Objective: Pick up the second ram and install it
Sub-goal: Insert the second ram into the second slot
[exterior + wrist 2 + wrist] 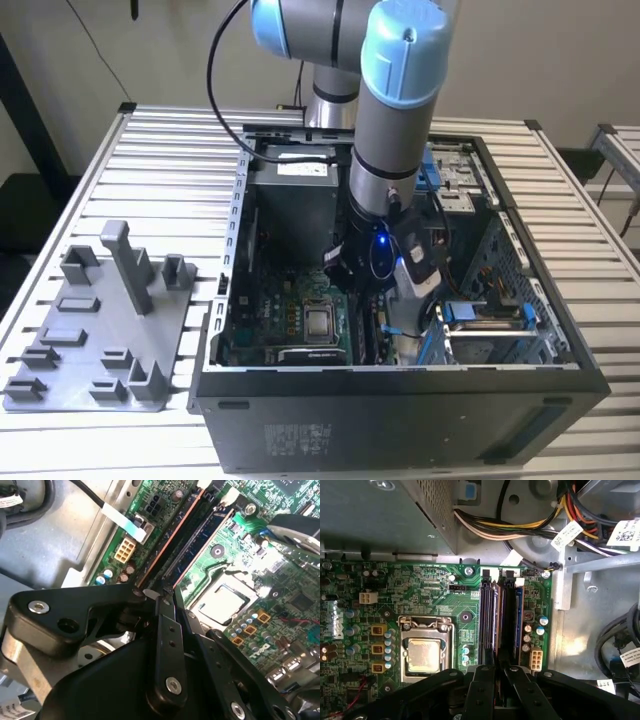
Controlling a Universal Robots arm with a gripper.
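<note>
My gripper (374, 305) is down inside the open computer case, over the memory slots of the green motherboard (420, 587). In both wrist views the second ram (498, 625) (200, 540) stands on edge in a slot, and its near end runs in between my black fingers (484, 680). The gripper (499, 672) (169, 597) is shut on that end of the stick. Another memory stick (518, 625) (170, 535) sits in a slot beside it, nearer the white connector (536, 657).
The silver processor socket (422, 655) lies beside the slots. The power supply (385, 510) and a bundle of cables (520, 525) crowd the case wall. Drive bays (490, 325) fill the case toward the exterior view's right. A grey holder tray (90, 340) rests on the slatted table outside.
</note>
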